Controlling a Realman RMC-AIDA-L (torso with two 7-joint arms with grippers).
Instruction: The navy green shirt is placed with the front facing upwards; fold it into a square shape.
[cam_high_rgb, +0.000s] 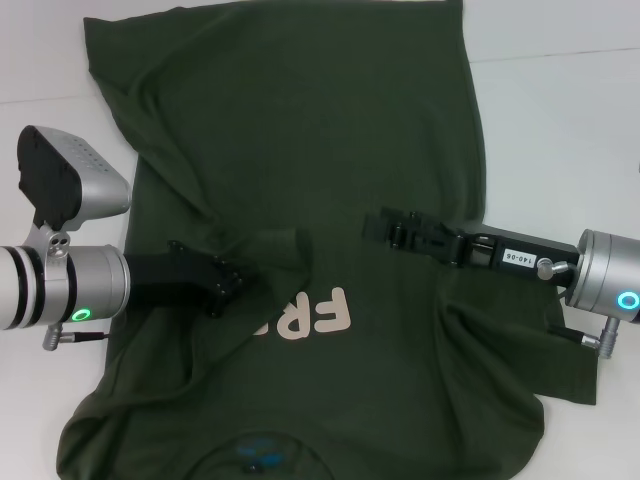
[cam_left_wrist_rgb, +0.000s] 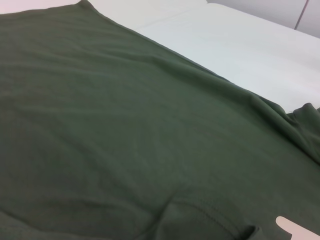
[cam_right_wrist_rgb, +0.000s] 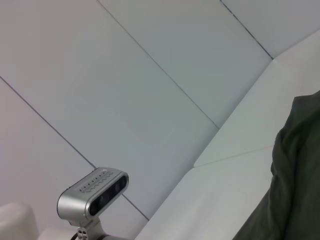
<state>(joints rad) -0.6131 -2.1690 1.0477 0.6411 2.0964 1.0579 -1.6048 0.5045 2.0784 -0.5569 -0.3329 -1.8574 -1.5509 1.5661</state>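
The navy green shirt (cam_high_rgb: 300, 120) lies front up on the white table (cam_high_rgb: 560, 120), collar toward me and hem at the far side. Its left side is folded inward in a rumpled flap (cam_high_rgb: 285, 245) that covers part of the pale lettering (cam_high_rgb: 318, 315). My left gripper (cam_high_rgb: 240, 280) rests low on the shirt right beside that flap. My right gripper (cam_high_rgb: 372, 225) hovers over the shirt's right half, pointing toward the middle. The left wrist view shows green cloth (cam_left_wrist_rgb: 125, 125), a sleeve seam and a bit of lettering (cam_left_wrist_rgb: 297, 226). A blue neck label (cam_high_rgb: 255, 455) shows at the collar.
Bare white table lies to the right and far left (cam_high_rgb: 40, 70) of the shirt. The shirt's right edge is bunched in folds (cam_high_rgb: 500, 340). The right wrist view faces a pale wall, with a silver camera housing (cam_right_wrist_rgb: 92, 192) and a strip of shirt (cam_right_wrist_rgb: 295, 190).
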